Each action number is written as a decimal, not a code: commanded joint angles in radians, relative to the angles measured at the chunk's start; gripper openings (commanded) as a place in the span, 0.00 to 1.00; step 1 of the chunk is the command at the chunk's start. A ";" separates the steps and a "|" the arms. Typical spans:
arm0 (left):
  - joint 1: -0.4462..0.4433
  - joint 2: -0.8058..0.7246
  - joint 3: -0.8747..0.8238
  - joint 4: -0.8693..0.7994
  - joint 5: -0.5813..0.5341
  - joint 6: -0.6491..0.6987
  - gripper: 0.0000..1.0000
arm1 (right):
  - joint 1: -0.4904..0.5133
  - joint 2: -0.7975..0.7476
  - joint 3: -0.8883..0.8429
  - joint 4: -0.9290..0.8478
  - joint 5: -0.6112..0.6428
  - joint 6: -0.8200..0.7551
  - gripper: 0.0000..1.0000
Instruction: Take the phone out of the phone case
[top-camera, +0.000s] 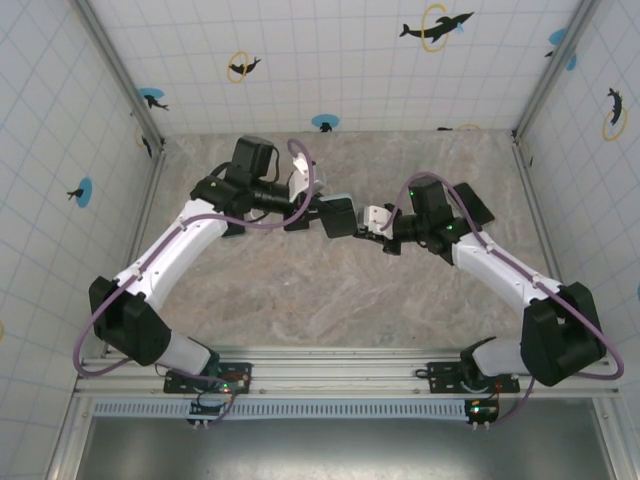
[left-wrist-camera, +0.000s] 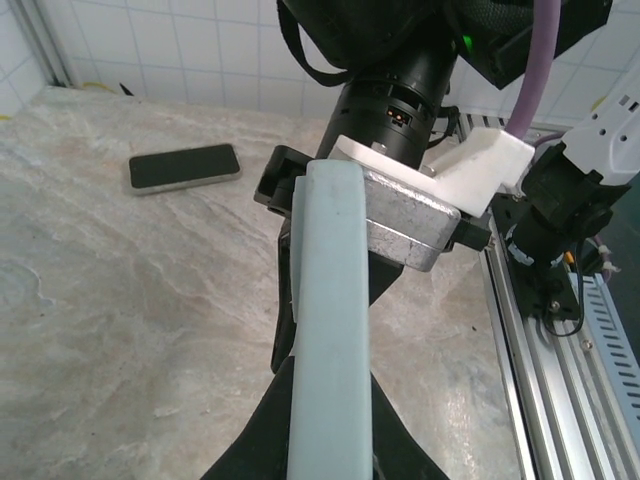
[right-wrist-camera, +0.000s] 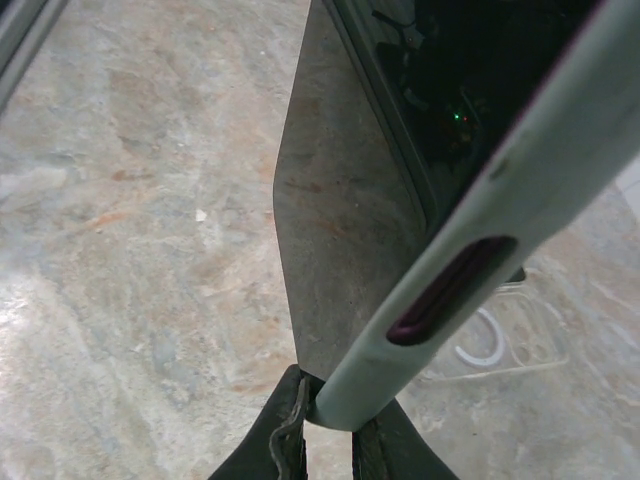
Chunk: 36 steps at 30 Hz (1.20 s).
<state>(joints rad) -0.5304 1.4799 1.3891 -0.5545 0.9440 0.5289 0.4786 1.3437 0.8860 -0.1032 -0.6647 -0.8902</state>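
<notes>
Two grippers are on one thing here: the pale blue-green phone case (top-camera: 338, 216) hangs on edge in the air over the middle of the table (top-camera: 320, 310). The left gripper (top-camera: 322, 213) is clamped on one end of it and the right gripper (top-camera: 368, 220) pinches the other, each one's fingers only the case's thickness apart. The phone (right-wrist-camera: 470, 70) sits inside the case with its dark screen showing. A second phone (left-wrist-camera: 185, 167) lies flat on the table, over toward its far right side.

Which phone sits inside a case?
The phone held aloft inside the pale blue case; the other phone lies bare on the table.
</notes>
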 joint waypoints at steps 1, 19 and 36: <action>-0.082 0.028 -0.019 -0.162 0.250 -0.121 0.00 | 0.006 -0.058 0.015 0.436 0.115 -0.012 0.02; -0.047 -0.047 -0.095 0.149 0.130 -0.329 0.00 | -0.064 -0.137 -0.084 0.529 0.039 0.258 0.06; 0.006 -0.083 -0.301 0.914 -0.106 -1.344 0.00 | -0.160 -0.241 -0.417 0.984 0.105 1.554 0.37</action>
<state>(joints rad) -0.5289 1.4025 1.1000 0.1455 0.8585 -0.5709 0.3141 1.1358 0.4988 0.7147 -0.5907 0.3840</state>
